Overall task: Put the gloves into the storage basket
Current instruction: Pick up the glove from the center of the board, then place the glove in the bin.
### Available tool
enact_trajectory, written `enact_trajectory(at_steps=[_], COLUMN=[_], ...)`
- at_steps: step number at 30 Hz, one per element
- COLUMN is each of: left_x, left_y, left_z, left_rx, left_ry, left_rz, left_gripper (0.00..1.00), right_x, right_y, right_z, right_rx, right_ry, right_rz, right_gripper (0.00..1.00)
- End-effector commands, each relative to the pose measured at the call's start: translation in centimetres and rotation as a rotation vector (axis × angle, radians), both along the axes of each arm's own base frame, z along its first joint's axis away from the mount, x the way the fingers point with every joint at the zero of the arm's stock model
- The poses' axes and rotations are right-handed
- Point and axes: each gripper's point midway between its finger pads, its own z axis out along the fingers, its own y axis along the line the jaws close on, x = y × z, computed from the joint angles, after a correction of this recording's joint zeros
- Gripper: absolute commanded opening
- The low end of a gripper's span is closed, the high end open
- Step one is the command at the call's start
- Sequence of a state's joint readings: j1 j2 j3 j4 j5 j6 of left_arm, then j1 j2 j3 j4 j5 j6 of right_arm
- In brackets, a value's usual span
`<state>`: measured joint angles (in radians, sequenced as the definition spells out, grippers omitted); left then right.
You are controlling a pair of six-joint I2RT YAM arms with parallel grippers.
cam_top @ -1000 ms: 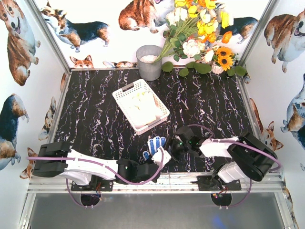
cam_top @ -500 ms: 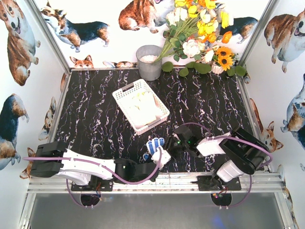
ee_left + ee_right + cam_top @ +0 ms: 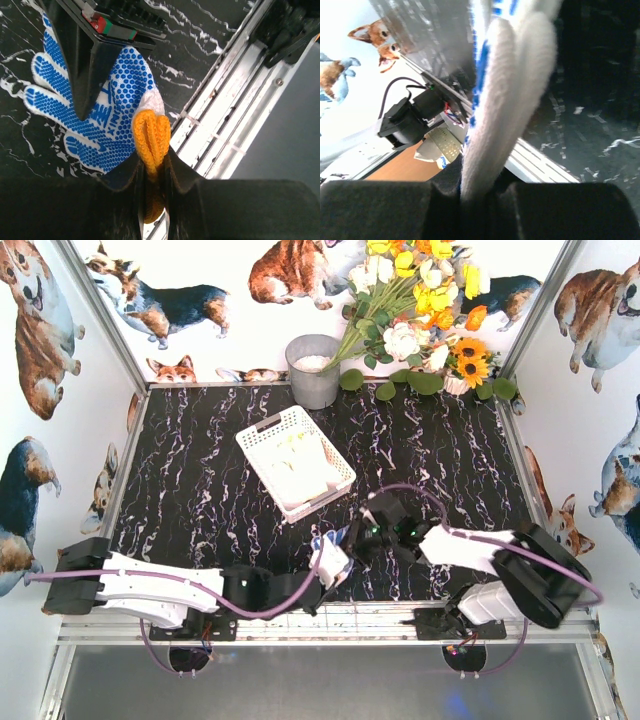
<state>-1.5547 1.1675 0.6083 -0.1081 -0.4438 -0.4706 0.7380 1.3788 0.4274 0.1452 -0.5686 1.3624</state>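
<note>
Blue-dotted glove is being gripped at both ends at once. The left gripper is clenching its folded orange cuff between the fingertips, with the dotted palm spreading out just ahead of that hand. The right gripper is squeezing a bunched fold of the glove's white knit, seemingly the finger end, tight between its own jaws. Whether the glove is resting on the black marbled table or hanging just above it, I cannot tell. The storage basket is sitting well ahead of both hands, apart from them. The main danger, as I am judging it, is a tug-of-war: if the arms are pulling toward different headings while both are holding tight, the knit is going to stretch. The weaker pinch is then likely to slip, flicking the blue-dotted glove away. The aluminium rail is running just beside the left hand, so a glove slipping free there is risking a fall off the table edge. With the two hands nearly touching, either arm swinging carelessly is also risking a knock against the other.
</note>
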Motion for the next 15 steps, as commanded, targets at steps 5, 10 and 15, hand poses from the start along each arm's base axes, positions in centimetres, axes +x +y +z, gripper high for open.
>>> enact_trajectory(at_steps=[5, 10, 15], left_x=[3.3, 6.0, 8.4], left_y=[-0.3, 0.3, 1.1], left_z=[7.6, 11.5, 14.2], left_rx=[-0.093, -0.103, -0.072], left_ry=[0.001, -0.056, -0.128], left_rz=[-0.026, -0.040, -0.032], left_gripper=[0.00, 0.00, 0.00], right_x=[4.3, 7.0, 10.4], right_y=[-0.9, -0.3, 1.6], right_z=[8.0, 12.4, 15.7], right_rx=[-0.036, -0.045, -0.052], right_ry=[-0.252, -0.378, -0.502], right_rz=[-0.022, 0.014, 0.076], right_gripper=[0.00, 0.00, 0.00])
